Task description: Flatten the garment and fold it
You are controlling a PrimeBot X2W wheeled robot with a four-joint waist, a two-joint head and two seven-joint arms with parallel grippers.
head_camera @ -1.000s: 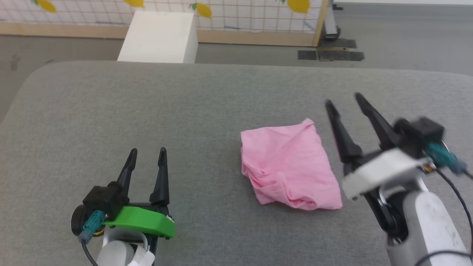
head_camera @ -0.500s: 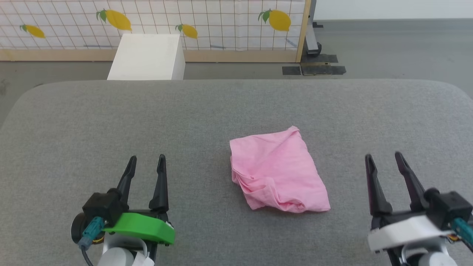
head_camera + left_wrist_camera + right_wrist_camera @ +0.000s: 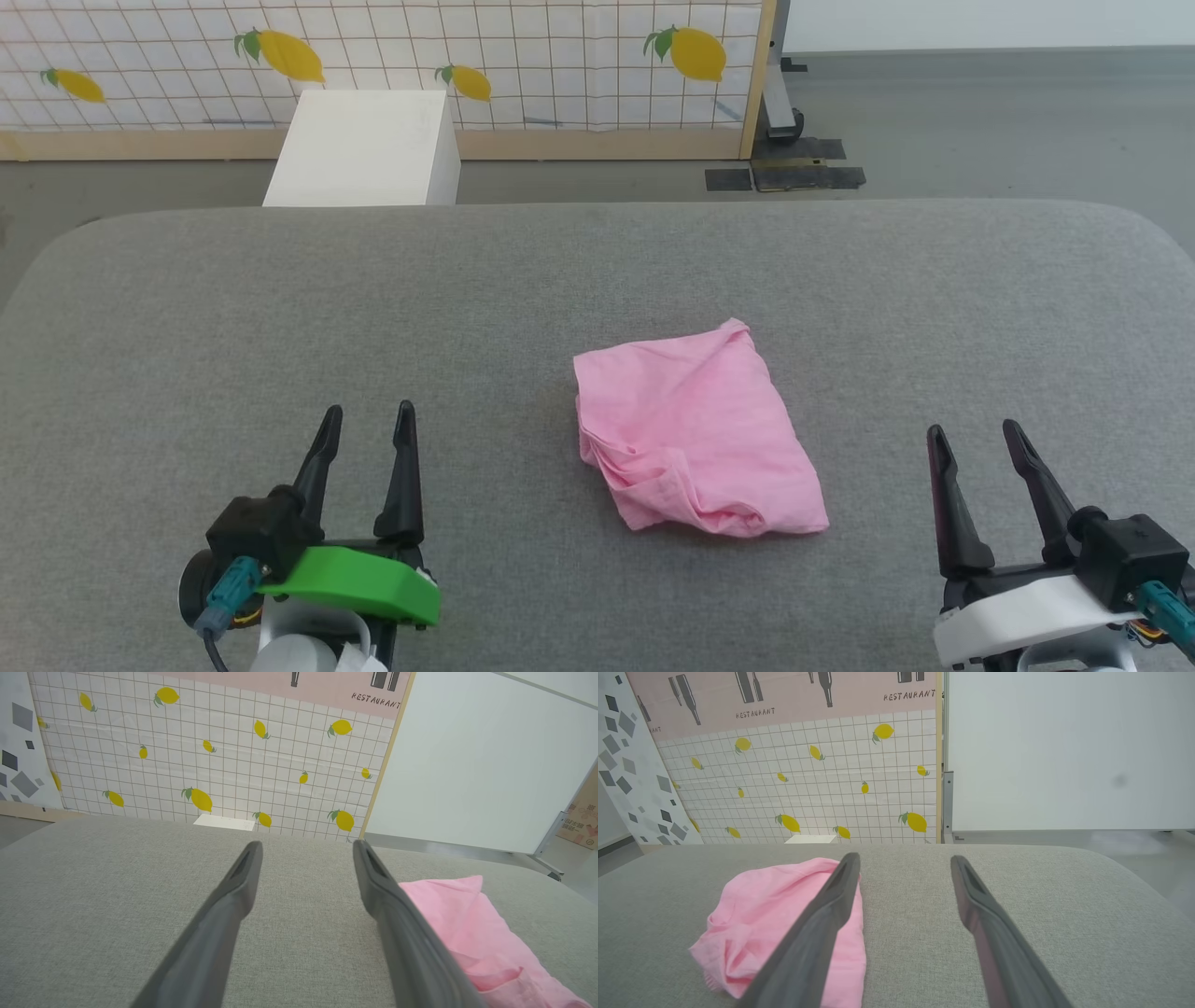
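Note:
The garment (image 3: 695, 434) is a light pink bundle of thin fabric, folded into a rough rectangle with bunched edges at its near left. It lies on the grey table (image 3: 523, 280), a little right of centre. My left gripper (image 3: 368, 421) stands open at the lower left, well apart from the garment. Over at the lower right, my right gripper (image 3: 976, 439) is open too, clear of the cloth. The garment (image 3: 472, 933) shows to the right of my left fingers (image 3: 233, 891), and the garment (image 3: 775, 914) lies left of my right fingers (image 3: 976, 896).
A white box (image 3: 359, 149) stands on the floor beyond the table's far edge. Behind it runs a lemon-patterned tiled panel (image 3: 560, 47) with a wooden frame. The grey table surface stretches wide on the left.
My right gripper has drawn back from beside the garment's right edge to the lower right corner. The head camera tilted up. The garment and my left gripper stayed put.

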